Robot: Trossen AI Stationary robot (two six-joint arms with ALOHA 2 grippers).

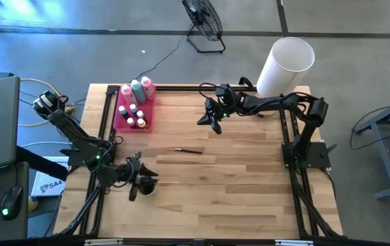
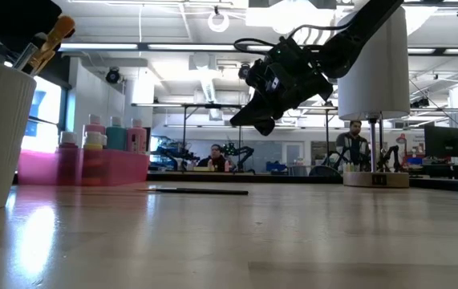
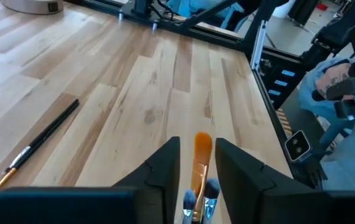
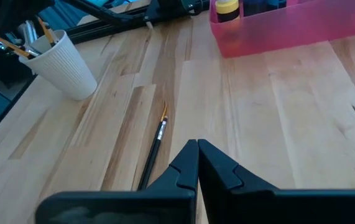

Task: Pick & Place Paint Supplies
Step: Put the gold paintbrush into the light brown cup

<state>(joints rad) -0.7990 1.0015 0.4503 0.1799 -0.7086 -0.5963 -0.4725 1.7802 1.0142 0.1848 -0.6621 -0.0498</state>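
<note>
White ribbed cup takes our brushes; left gripper parting over it. Next: dark-handled brush; right gripper shut.

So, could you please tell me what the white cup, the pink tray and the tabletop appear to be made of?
White cup: probably matte plastic or paper; opaque, with fine vertical ribs.
Pink tray: likely translucent plastic; its wall lets light through and a yellow-capped pot shows above it.
Tabletop: wood, apparently butcher-block planks with a smooth satin finish; grain, plank seams and soft reflections show.
</note>
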